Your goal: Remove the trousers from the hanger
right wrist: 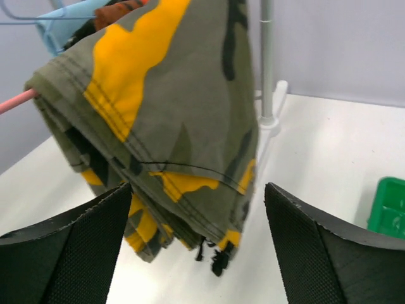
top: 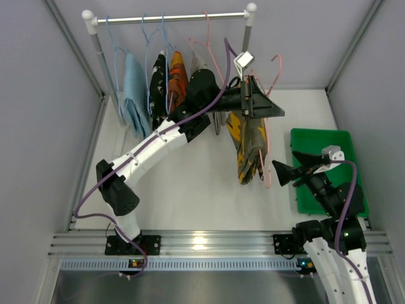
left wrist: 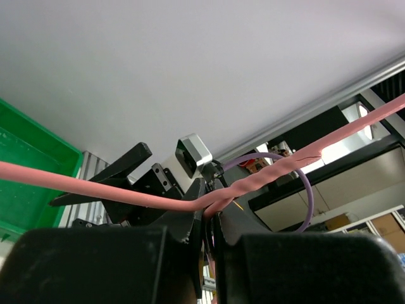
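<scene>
Hanging trousers [right wrist: 183, 114] just ahead of right gripper [right wrist: 197, 190], jaws apart

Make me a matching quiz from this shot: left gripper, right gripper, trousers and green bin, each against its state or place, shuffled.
1. left gripper
2. right gripper
3. trousers
4. green bin

A. open, facing the trousers
B. shut on the pink hanger
C. on the right side of the table
D. hung over the hanger

Pairs: 1-B, 2-A, 3-D, 4-C

Left arm extended, left gripper [left wrist: 212, 214] clamped on hanger [left wrist: 95, 183]; right arm bent low, right gripper [top: 283, 159] spread wide.
</scene>
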Tool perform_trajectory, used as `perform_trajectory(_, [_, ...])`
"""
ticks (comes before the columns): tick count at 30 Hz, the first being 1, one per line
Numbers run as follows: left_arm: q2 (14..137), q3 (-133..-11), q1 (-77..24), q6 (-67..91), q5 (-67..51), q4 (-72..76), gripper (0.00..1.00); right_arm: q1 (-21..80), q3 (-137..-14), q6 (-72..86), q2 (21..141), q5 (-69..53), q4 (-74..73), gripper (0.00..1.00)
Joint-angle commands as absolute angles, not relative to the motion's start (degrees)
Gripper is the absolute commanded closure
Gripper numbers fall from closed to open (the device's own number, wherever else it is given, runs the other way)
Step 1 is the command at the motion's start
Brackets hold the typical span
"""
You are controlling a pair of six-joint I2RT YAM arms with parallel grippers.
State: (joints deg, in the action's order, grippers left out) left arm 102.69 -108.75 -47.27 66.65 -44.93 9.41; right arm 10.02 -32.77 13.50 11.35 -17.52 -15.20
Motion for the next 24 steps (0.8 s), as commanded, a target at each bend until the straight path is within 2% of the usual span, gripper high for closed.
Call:
perform_trajectory(1, [96.86,-113.38,-47.37,67.41,-46.15,22.06,1.0,10.72,-33.49,10.46,12.39,-26.52,-6.78,0.14])
perform_trajectory(3, [96.68,-113.47,-47.37,67.41,-45.97,21.8,1.0,10.81,-33.49,11.07,13.44,-29.08,-3.97,0.07])
perform_trajectory(6, [96.68,-113.47,-47.37,67.5,-45.79,21.88,1.0,10.81,-32.96,10.55,15.28,-32.25,-1.94,0.06])
perform_trajectory(17, [96.33,-112.59,-47.37,65.13,-44.56,19.95,1.0,12.21,-35.51,6.69,26.45,-34.1,9.58,0.1])
perform_trajectory(24, [97.12,-113.03,-47.29,64.78,-44.47,19.6,1.0,17.66,-35.16,4.57,26.37,-33.93,9.32,0.1])
